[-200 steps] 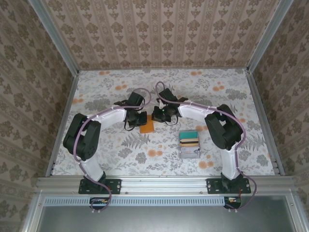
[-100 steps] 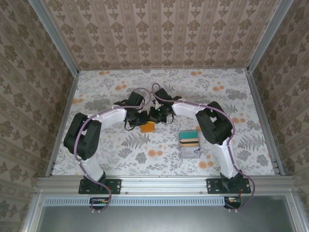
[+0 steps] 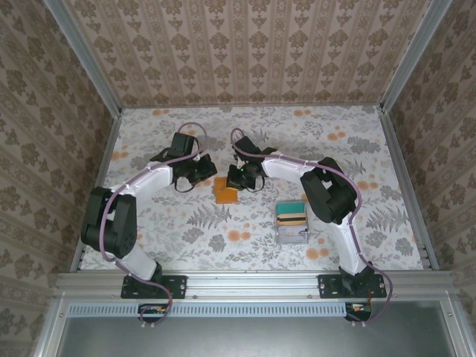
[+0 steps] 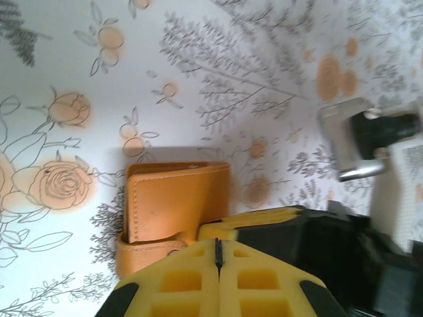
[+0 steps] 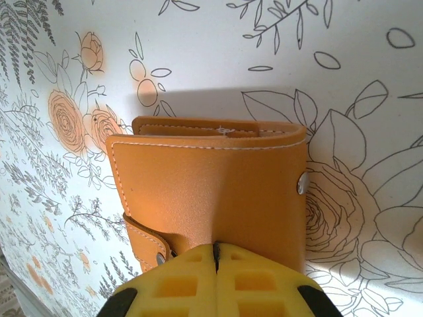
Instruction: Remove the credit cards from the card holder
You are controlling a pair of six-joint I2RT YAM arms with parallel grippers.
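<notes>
The card holder (image 3: 225, 190) is a small orange wallet lying folded shut on the floral table, mid-table. It shows large in the right wrist view (image 5: 211, 185) with its snap strap (image 5: 147, 239) at the near left. My right gripper (image 5: 215, 246) is shut, its yellow fingertips resting on the wallet's near edge; from above it (image 3: 239, 177) sits at the wallet's far right corner. My left gripper (image 4: 217, 242) is shut with nothing between its fingers, just beside the wallet (image 4: 175, 198) near the strap; from above it (image 3: 201, 172) stands left of the wallet. The credit cards are in the grey tray.
A grey rectangular tray (image 3: 292, 223) with teal and yellow cards stands to the right of the wallet, close to the right arm's elbow. Patterned walls close the table on three sides. The right gripper's yellow and black body (image 4: 297, 228) crowds the left wrist view.
The left arm has swung out to the left and its gripper has pulled back from the wallet. The right gripper has slid left onto the wallet, which is now uncovered.
</notes>
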